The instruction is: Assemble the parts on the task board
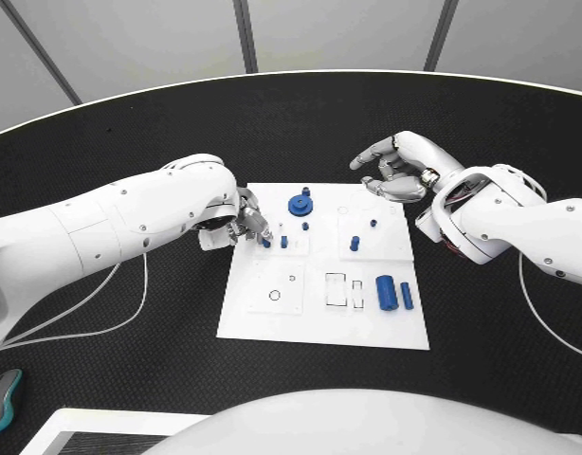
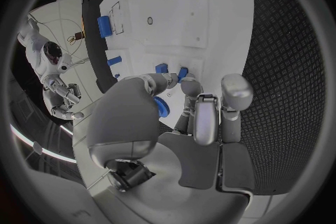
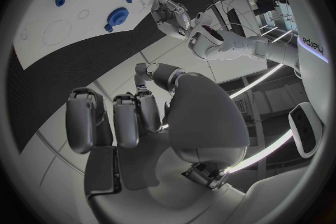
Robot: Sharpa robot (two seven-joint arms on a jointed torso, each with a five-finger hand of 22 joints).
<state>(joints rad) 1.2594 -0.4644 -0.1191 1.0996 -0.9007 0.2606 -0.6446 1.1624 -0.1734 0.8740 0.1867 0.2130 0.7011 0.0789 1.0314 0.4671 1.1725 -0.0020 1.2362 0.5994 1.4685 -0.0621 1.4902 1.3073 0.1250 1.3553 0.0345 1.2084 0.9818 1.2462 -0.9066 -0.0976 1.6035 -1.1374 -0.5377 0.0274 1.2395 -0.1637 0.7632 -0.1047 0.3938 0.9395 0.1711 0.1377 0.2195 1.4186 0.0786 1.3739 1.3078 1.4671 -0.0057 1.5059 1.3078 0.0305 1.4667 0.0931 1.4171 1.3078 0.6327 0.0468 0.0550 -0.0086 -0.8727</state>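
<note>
Cylinders (image 1: 386, 292) of smooth blue plastic lie side by side at the near right of the flat white task board (image 1: 321, 322), beside outlined rectangular slots. Mid-board, the left hand (image 1: 247, 224) reaches in from the left edge, fingertips pinching a small blue peg (image 2: 182, 73) above the board. Farther back stands a round blue gear-like part (image 1: 300, 205). Beyond the far right corner, the right hand (image 1: 398, 167) hovers empty over textured black matting, fingers loosely curled apart.
</note>
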